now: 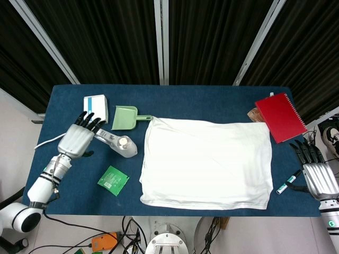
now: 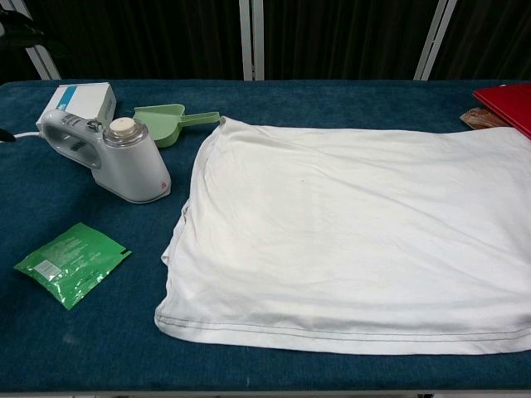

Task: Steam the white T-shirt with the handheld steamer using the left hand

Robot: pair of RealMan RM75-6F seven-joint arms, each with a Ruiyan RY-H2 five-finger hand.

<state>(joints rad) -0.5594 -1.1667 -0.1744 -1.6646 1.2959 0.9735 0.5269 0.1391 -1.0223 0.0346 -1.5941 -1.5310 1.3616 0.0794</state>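
Blue-covered table (image 1: 212,98) before dark slatted panels, with the white T-shirt (image 1: 206,161) spread flat from the middle toward the right edge and the handheld steamer (image 1: 117,143) lying just off its left side, near the green dustpan (image 1: 126,117), white box (image 1: 95,109) and green packet (image 1: 113,180). Left hand (image 1: 78,138) over the table's left part, fingers spread and empty, fingertips right at the steamer's handle end, contact unclear; right hand (image 1: 313,170) off the right edge, fingers apart, holding nothing, beside a marker (image 1: 288,182). Both whole hands, the marker and the whole red notebook (image 1: 280,117) seen only from the head view; from the chest view, the steamer's white cap and grey handle up close.

No print can be read: marks on the green packet (image 2: 72,262) and the white box (image 2: 82,102) are too small.
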